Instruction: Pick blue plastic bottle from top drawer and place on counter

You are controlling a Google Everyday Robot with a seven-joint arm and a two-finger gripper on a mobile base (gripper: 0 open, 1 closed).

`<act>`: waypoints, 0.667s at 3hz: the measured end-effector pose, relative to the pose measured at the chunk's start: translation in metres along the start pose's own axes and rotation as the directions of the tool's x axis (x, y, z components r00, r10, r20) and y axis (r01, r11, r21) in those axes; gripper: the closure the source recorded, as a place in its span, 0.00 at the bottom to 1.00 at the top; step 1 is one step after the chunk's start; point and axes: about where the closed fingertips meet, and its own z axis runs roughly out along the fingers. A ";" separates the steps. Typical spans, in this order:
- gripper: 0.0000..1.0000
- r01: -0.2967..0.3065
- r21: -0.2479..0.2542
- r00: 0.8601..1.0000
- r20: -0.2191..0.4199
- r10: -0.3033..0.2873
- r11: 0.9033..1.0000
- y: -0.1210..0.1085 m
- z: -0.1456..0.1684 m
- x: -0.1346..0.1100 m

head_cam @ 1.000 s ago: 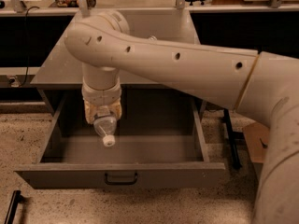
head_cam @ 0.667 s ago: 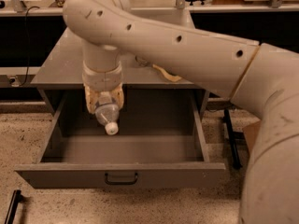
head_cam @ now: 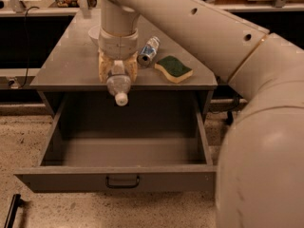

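Where the tool (head_cam: 118, 74) grips it at the counter (head_cam: 66, 65) edge, the bottle (head_cam: 119, 86) (clear, white-capped) tilts down.

The pincer (head_cam: 118, 74) hangs at the front edge of the bench (head_cam: 66, 65), above the back of the open drawer (head_cam: 118, 151), its two tan fingers (head_cam: 102, 70) pressed against the sides of a clear bottle (head_cam: 118, 83). The bottle tilts forward and down, its white cap (head_cam: 121, 99) towards the camera, well above the drawer floor. A dark handle (head_cam: 122, 181) sits mid-front on the drawer. On the bench, just right of the pincer, a blue-and-silver can (head_cam: 148, 51) lies on its side, with a green-topped sponge (head_cam: 174, 68) beside it. The thick pale arm (head_cam: 199, 27) reaches in from the right
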 end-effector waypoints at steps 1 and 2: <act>1.00 -0.094 0.023 0.994 -0.049 0.095 0.995 0.013 -0.014 0.044; 1.00 -0.190 0.064 0.977 -0.089 0.195 0.980 0.018 -0.017 0.089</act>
